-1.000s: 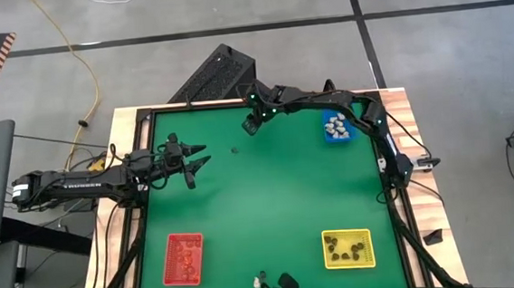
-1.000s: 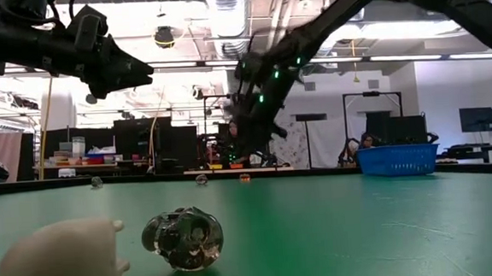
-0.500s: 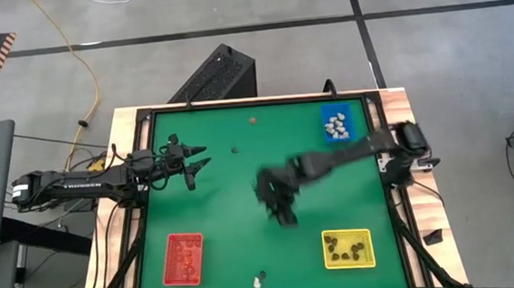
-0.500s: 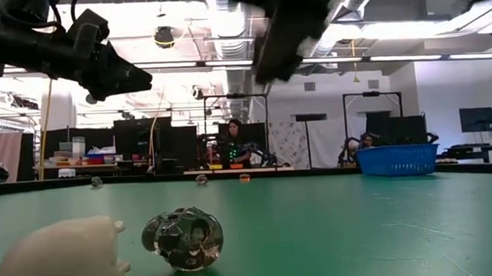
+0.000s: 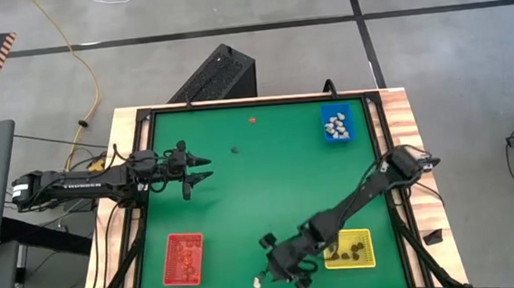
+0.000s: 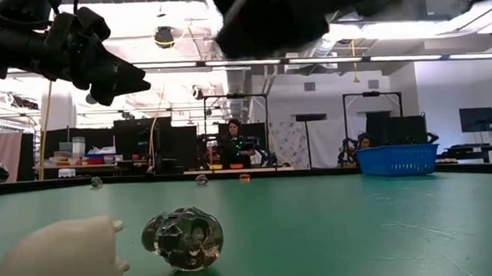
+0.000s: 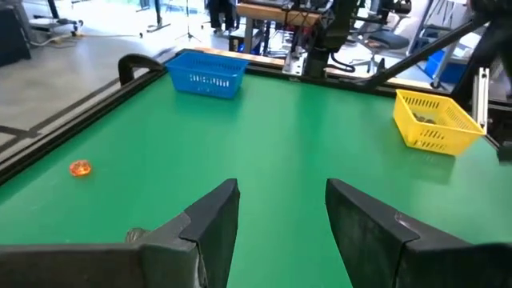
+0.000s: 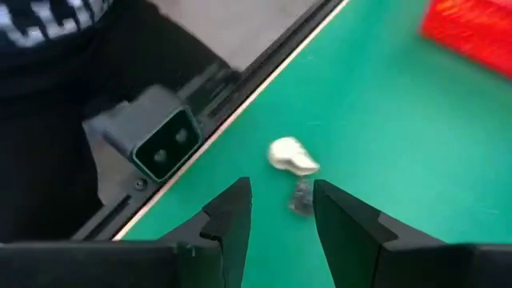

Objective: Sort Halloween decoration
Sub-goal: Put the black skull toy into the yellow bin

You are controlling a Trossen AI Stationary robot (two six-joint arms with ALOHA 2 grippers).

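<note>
1. The right end effector [image 5: 282, 271] hangs low over the near edge of the desk [image 5: 269, 193], its two dark, blunt, matte fingers [image 8: 230, 214] spread with nothing between them.
2. Just ahead of those fingers lie two small trinkets, close beside each other: a smooth, rounded cream trinket [image 8: 291, 155] and a lumpy, glassy clear-dark trinket [image 8: 301, 198]. Neither touches the fingers.
3. From desk level, the cream trinket [image 6: 58, 262] looks matte and bulbous, the glassy trinket [image 6: 183, 238] knobbly and reflective.
4. The left end effector [image 5: 197, 167] hovers over the desk's left side, well apart from any trinket, its wedge-shaped dark fingers [image 7: 214, 216] spread and empty.
5. The desk is a flat green felt-like mat inside a black frame.
6. A small orange trinket [image 5: 253, 121] and a dark trinket [image 5: 235, 149] lie loose near the far edge.
7. Three rectangular mesh plastic trays hold sorted trinkets: blue tray [image 5: 325, 115] with whitish pieces, yellow tray [image 5: 367, 261] with dark pieces, red tray [image 5: 168, 250] with reddish pieces.
</note>
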